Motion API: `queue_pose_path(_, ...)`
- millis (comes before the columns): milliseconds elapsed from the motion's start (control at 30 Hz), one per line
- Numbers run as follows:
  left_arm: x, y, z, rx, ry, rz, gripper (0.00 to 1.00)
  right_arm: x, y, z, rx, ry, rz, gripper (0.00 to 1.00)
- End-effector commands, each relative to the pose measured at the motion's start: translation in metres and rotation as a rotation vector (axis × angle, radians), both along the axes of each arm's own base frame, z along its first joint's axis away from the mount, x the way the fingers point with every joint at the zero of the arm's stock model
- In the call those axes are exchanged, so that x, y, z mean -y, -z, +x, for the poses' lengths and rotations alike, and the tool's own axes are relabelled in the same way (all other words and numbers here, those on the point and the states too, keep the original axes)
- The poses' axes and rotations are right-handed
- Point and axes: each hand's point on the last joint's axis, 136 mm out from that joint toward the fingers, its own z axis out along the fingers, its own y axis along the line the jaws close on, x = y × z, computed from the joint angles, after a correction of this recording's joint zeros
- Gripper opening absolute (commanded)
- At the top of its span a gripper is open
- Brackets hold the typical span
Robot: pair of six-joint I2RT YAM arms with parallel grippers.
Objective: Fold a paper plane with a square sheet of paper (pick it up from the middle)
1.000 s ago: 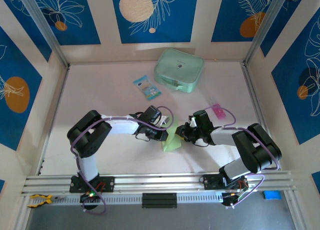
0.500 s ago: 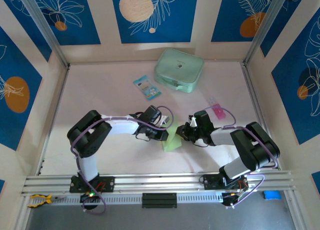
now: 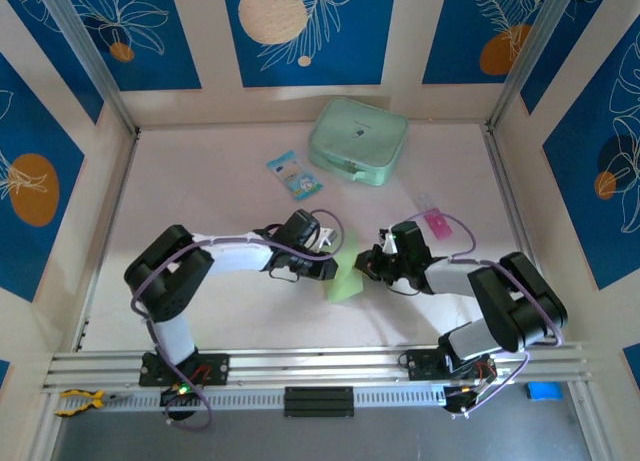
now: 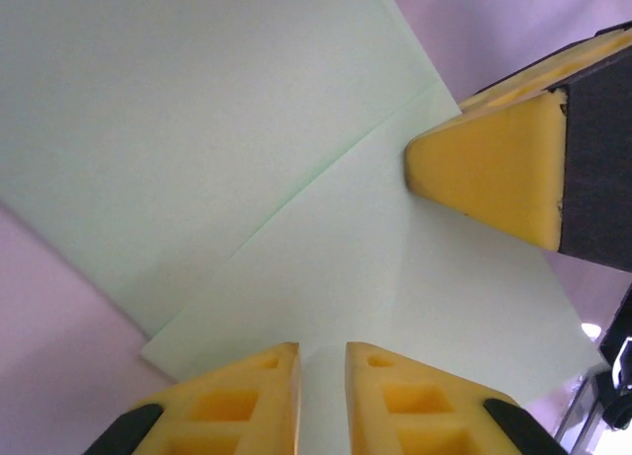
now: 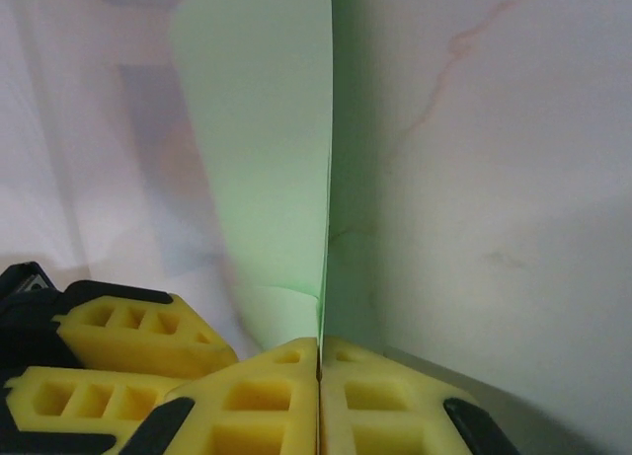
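The pale green square sheet of paper (image 3: 343, 284) is folded over on itself and sits mid-table between both arms. In the left wrist view the paper (image 4: 247, 129) shows layered flaps and a diagonal crease. My left gripper (image 4: 322, 348) hovers over it, its jaws parted by a narrow gap with nothing gripped. My right gripper (image 5: 319, 342) is shut on the paper (image 5: 267, 129), which rises edge-on from its tips. From above, the left gripper (image 3: 333, 268) and right gripper (image 3: 364, 268) face each other across the sheet. One of the right gripper's fingers (image 4: 484, 174) rests on the paper.
A mint-green zip case (image 3: 358, 141) lies at the back, with a blue-and-white packet (image 3: 294, 174) to its left. A small pink item (image 3: 437, 222) lies behind the right arm. The aluminium rail (image 3: 320, 366) runs along the near edge.
The right jaws have closed onto the paper's edge. The left jaws have parted slightly, and the left arm's elbow has shifted a little to the left. The paper stays in place.
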Motion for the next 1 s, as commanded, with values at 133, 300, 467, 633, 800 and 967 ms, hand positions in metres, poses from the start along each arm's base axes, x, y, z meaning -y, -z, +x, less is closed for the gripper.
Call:
queue_pose_path(133,-0.023,-0.041,0.024,0.14,-0.109,-0.029,0.29,0.015,-0.018,-0.007,0.101,-0.035,-0.127,0.09)
queue_pose_path(300,-0.042,-0.055,0.03,0.19,-0.165,-0.013,0.34,0.034,-0.032,-0.013,0.152,0.014,-0.209,0.09)
queue_pose_path(467,-0.058,-0.06,0.034,0.221,-0.216,-0.001,0.36,0.055,-0.048,-0.021,0.191,0.073,-0.295,0.09)
queue_pose_path(633,-0.07,-0.064,0.037,0.245,-0.258,-0.002,0.36,0.067,-0.066,-0.03,0.189,0.076,-0.358,0.08)
queue_pose_path(800,-0.081,-0.071,0.043,0.272,-0.303,0.005,0.37,0.066,-0.079,-0.034,0.172,0.036,-0.426,0.05)
queue_pose_path(967,-0.094,-0.087,0.047,0.338,-0.356,-0.006,0.4,0.068,-0.087,-0.037,0.114,-0.002,-0.562,0.05)
